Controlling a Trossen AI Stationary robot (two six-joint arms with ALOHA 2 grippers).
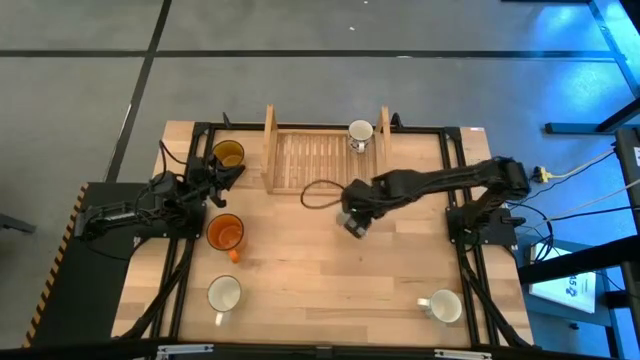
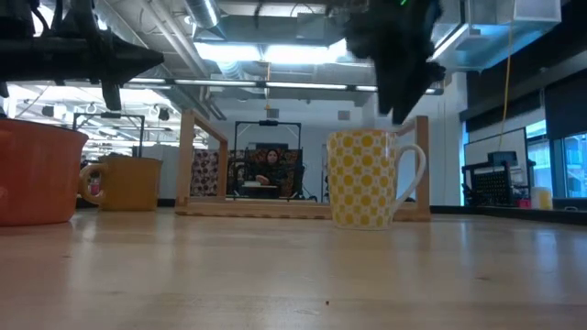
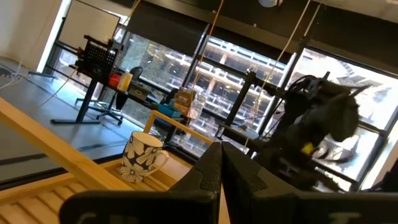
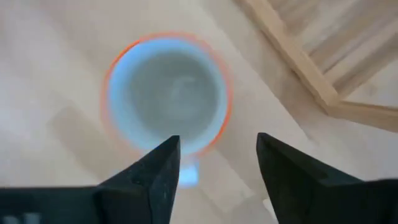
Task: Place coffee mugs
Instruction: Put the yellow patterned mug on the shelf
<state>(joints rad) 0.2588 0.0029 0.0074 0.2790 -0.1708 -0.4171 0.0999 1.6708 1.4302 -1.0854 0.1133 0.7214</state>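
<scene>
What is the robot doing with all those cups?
It is putting coffee mugs onto the wooden tray. One flowered mug already stands there. The right gripper hangs open just above a yellow-patterned mug on the table, beside the tray. The left gripper, shut, waits near the amber mug and orange mug. Two white mugs sit nearer the front.

The right pincer [image 4: 214, 165] hangs with its two dark fingers [image 4: 155, 177] spread, directly above a mug [image 4: 166, 93] standing upright on the counter [image 4: 56, 56]. A wooden tray [image 4: 298, 62] lies near the mug.
</scene>
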